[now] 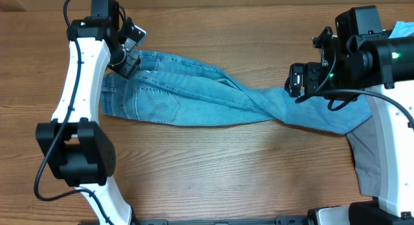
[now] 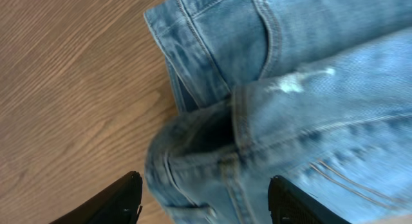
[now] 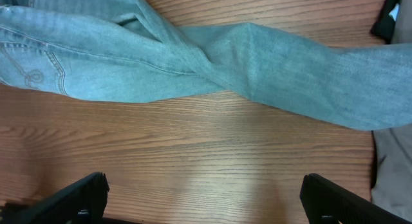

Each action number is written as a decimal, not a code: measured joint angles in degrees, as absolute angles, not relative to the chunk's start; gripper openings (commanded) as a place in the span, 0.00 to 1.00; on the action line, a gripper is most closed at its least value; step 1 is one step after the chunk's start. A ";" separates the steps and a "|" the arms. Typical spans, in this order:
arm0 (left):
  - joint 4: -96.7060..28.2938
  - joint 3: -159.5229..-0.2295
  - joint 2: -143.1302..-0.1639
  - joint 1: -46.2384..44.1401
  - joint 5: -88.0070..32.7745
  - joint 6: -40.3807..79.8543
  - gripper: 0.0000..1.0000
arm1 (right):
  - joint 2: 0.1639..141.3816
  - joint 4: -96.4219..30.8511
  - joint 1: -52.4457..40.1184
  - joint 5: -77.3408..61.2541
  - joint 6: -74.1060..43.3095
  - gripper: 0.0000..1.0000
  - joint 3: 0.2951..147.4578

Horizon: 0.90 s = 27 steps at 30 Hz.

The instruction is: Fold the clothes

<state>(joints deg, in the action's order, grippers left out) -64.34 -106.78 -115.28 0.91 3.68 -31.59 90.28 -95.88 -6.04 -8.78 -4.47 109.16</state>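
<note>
Long light-blue denim jeans (image 1: pixel 194 99) lie stretched across the table, waistband and stitched back pocket at the left, legs twisted once near the middle and running right. My left gripper (image 1: pixel 128 61) hangs over the waistband's far corner. In the left wrist view its jaws (image 2: pixel 206 201) are part open with bunched waistband denim (image 2: pixel 212 140) between them. My right gripper (image 1: pixel 296 83) hovers over the leg ends. In the right wrist view its jaws (image 3: pixel 206 198) are open and empty above bare wood, with the jeans (image 3: pixel 193 56) lying beyond the fingertips.
Grey trousers (image 1: pixel 370 154) lie at the right edge, partly under the jeans' leg ends, and also show in the right wrist view (image 3: pixel 394 166). A pale-blue garment (image 1: pixel 404 28) sits at the far right behind the right arm. Both arm bases stand at the near edge.
</note>
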 measured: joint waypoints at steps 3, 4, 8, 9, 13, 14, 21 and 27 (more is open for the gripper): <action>-63.61 -106.78 -116.92 1.91 3.64 -32.97 0.65 | 90.28 -96.03 -6.04 -8.78 -4.49 1.00 109.16; -63.61 -106.78 -117.38 2.09 3.64 -33.26 0.65 | 90.28 -95.98 -6.04 -8.78 -4.49 1.00 109.16; -63.61 -106.78 -118.96 2.85 3.64 -35.33 0.71 | 90.28 -96.03 -6.02 -8.78 -4.47 1.00 109.14; -63.61 -106.78 -119.04 3.03 3.64 -36.23 0.71 | 90.28 -95.94 -6.04 -8.75 -4.47 1.00 109.16; -63.20 -106.87 -120.03 4.36 2.76 -38.15 0.63 | 90.28 -95.96 -6.02 -8.78 -4.49 1.00 109.16; -63.18 -106.87 -120.53 4.89 2.13 -38.74 0.55 | 90.28 -95.88 -6.04 -8.78 -4.49 1.00 109.16; -63.31 -106.89 -121.99 6.39 0.58 -41.08 0.90 | 90.28 -94.21 -6.04 -8.78 -4.49 1.00 109.16; -65.80 -106.89 -122.02 6.42 -3.97 -45.15 0.82 | 90.28 -93.71 -6.02 -8.80 -4.49 1.00 109.16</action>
<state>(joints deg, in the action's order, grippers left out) -65.80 -106.89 -122.02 6.42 -3.97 -45.15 90.28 -93.71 -6.02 -8.80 -4.49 109.16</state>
